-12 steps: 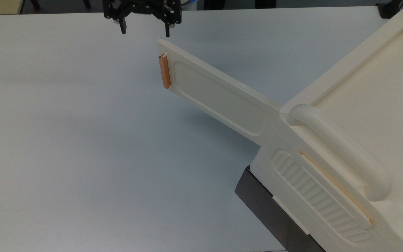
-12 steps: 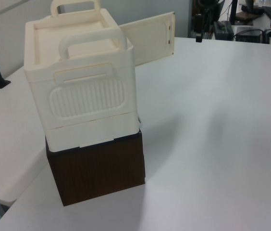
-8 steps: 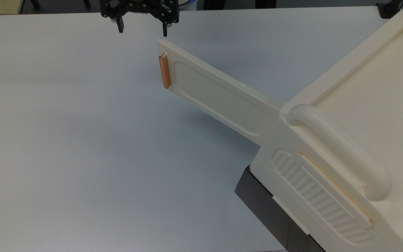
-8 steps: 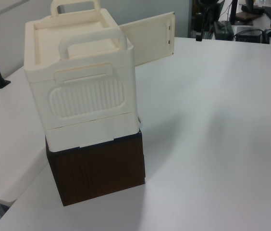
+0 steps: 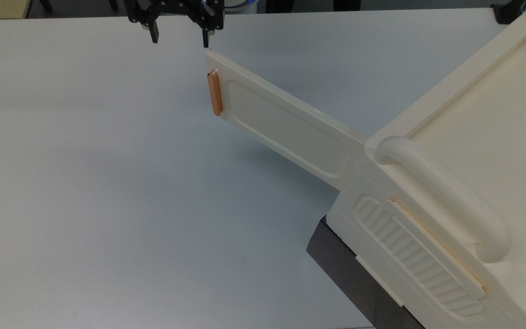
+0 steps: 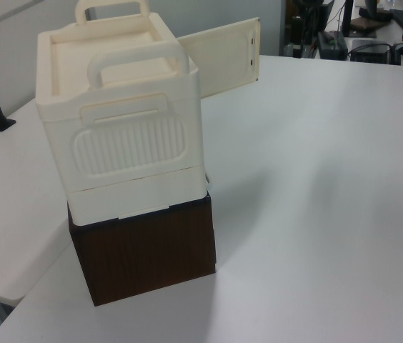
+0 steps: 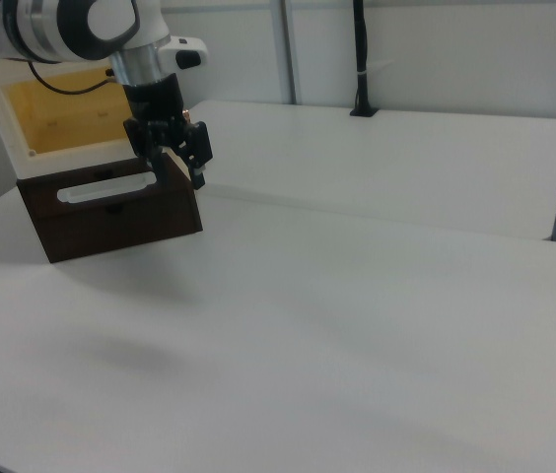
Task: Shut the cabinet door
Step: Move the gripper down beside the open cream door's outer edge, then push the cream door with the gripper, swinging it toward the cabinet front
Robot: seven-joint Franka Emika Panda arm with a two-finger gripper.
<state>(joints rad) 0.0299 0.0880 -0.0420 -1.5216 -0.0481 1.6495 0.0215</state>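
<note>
While the door (image 5: 286,130) stands swung wide from the cabinet (image 5: 464,183), its long axis runs from the hinge at the top view's right up to the free edge with the copper handle (image 5: 215,93) at the top view's upper left. The gripper (image 5: 178,36) hangs with fingers spread and empty just beyond that free edge, one fingertip (image 5: 206,42) close above the door's top corner; contact not clear. Judgement: closing calls for a push on the far face, sweeping the free edge toward the cabinet front.
</note>
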